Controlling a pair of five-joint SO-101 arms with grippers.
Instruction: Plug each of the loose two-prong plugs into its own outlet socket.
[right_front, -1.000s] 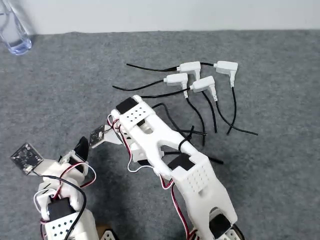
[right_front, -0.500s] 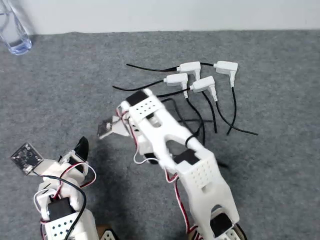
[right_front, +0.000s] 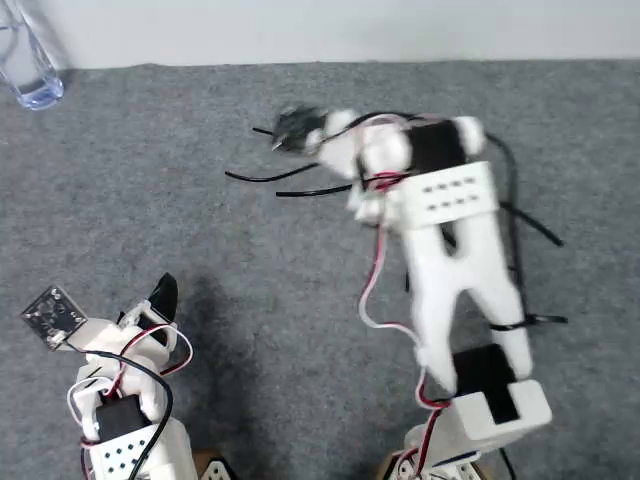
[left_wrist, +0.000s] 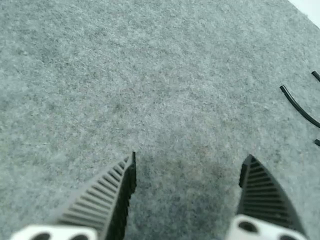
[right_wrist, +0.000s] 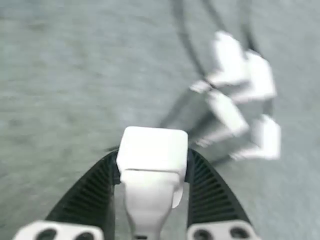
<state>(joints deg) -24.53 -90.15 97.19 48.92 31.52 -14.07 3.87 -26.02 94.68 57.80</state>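
**right arm over the plug cluster, a white piece in its grip**

and here we are on the grey counter (right_front: 150, 210), with the cluster of white plugs (right_wrist: 227, 59) as our marker. in the right wrist view the white plugs lie close together on the felt, four blurred shapes just ahead of the right jaws. those right jaws are clamped on a white piece (right_wrist: 152, 165), one black ribbed finger pressed to each side of it. plug or socket, i cannot tell, as its face is turned away. the piece hangs just short of the cluster and is not touching any of the plugs.

from above, the right arm (right_front: 450, 230) stretches right across the cluster and covers most of it. its blurred head sits at the cluster's left edge. black cables (right_front: 262, 176) trail out from the cluster to the left, loose ends lying flat on the felt.

over to the left arm (right_front: 120, 400). it sits well apart from the cluster, down by the counter's near edge and off to the cluster's left. the left jaws stand wide apart with nothing between them, just bare felt below. a couple of those cable ends (left_wrist: 298, 105) show beyond them, towards the cluster.

a clear glass (right_front: 25, 65) stands far to the left of the cluster, against the back wall.
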